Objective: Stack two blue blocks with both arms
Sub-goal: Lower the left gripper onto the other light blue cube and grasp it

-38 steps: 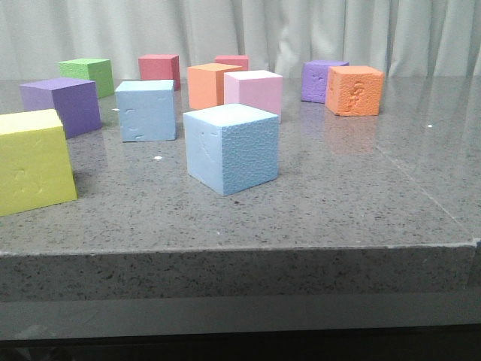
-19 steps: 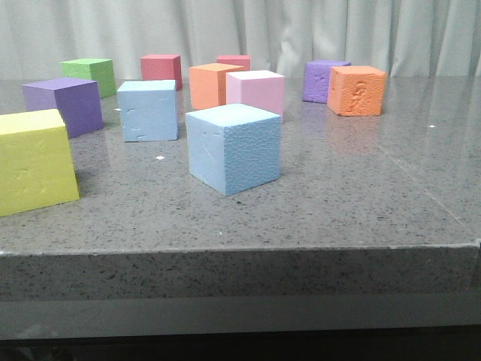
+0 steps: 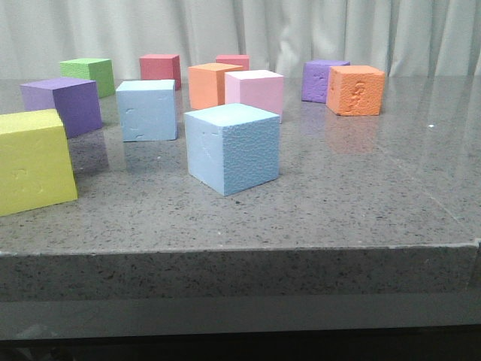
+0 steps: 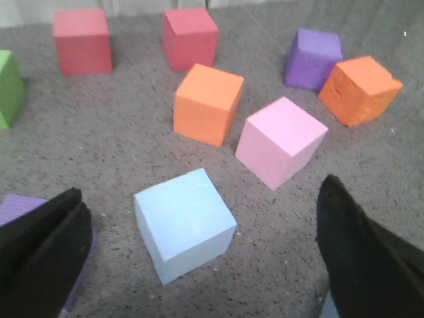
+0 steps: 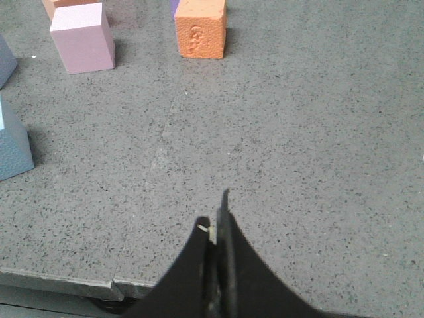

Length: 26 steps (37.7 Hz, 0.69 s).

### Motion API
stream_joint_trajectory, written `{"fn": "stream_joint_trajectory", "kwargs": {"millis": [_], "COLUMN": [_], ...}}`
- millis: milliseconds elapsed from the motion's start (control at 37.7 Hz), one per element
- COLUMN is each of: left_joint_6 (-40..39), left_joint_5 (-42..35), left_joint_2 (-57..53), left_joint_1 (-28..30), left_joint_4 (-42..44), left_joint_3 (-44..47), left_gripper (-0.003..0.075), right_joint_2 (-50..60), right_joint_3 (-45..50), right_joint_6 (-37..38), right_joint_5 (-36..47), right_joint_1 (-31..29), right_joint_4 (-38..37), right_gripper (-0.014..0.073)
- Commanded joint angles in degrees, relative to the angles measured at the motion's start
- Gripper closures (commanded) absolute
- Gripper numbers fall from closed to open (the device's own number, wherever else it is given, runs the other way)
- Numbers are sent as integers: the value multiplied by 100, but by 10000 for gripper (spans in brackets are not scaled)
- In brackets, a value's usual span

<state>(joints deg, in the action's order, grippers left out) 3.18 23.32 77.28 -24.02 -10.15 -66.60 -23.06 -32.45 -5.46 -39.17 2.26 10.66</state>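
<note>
1. Blue foam, two cubes, both loose on the grey speckled counter (image 3: 353, 195): pebbled blue block (image 3: 231, 148) nearest the counter's front edge; smoother blue block (image 3: 147, 110) just behind it and to its left, apart from it.
2. Left gripper (image 4: 199, 258): fingers (image 4: 46, 248) spread wide, holding nothing, hovering above the smoother blue block (image 4: 184, 224), which sits between them.
3. Right gripper (image 5: 215, 265): fingers pressed together, empty, over bare counter well to the right of the pebbled blue block (image 5: 12, 149).
4. Your step, as I judge it: take the smoother block with the left.
5. Square your fingers to two opposite flat faces before closing; the cube sits turned relative to them.
6. Mind the purple cube (image 3: 62, 105) just left of it; descend straight.
7. Foam dents: squeeze gently.
</note>
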Motion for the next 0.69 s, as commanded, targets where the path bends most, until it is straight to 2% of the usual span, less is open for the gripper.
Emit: {"fn": "stream_joint_trajectory", "kwargs": {"millis": [0,133,345,663], "left_joint_6": [17,-60,-1058,-1219], "left_joint_5": [320,1378,2461,2651], "left_joint_2": [499,1344,2182,2692], "left_joint_1": [-146,-165,93,140], "left_joint_4": [-55,-47,402,338], "left_joint_3": [-818,-1774,-2811,-2946], "left_gripper": [51,50,50,50], "right_joint_2": [-22,-22,-22,-27], "right_joint_3": [-145,-145,-145,-145], "right_joint_6": [-61,-61,-61,-61], "right_joint_5": [455,455,455,473], "right_joint_1": [-34,-34,-34,-34], "right_joint_4": [19,19,19,19], "right_gripper": [662,662,662,662]}}
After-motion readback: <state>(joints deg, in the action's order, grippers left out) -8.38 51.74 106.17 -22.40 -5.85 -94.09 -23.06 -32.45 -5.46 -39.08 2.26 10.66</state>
